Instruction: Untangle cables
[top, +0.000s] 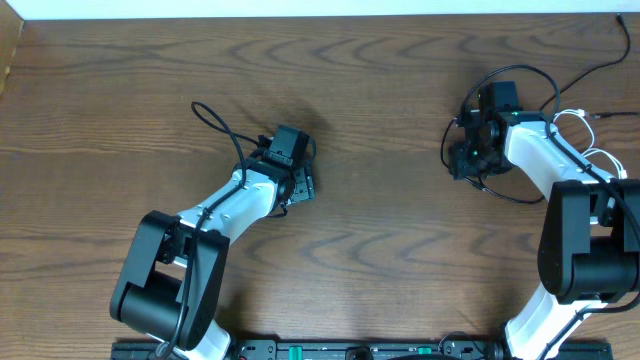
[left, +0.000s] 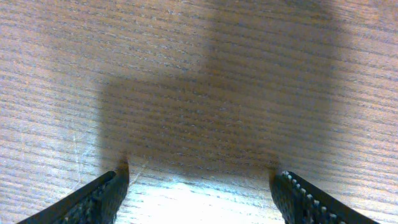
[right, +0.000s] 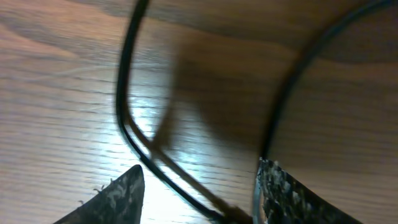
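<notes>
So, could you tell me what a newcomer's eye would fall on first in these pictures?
Probably the thin black cable looped around the right pincer at the far right of the brown wooden table, strands running between its open fingers. Then the left pincer, open left of centre with only wood beneath.

Wood-grain table (top: 380, 150), black cable (right: 119, 93) looped on it — right side

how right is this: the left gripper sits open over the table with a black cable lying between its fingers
Partly right. The left gripper does sit open over the table, but the left wrist view shows only bare wood between its fingers, no cable. The black cable runs between the fingers of the right gripper instead, as the right wrist view shows.
</notes>
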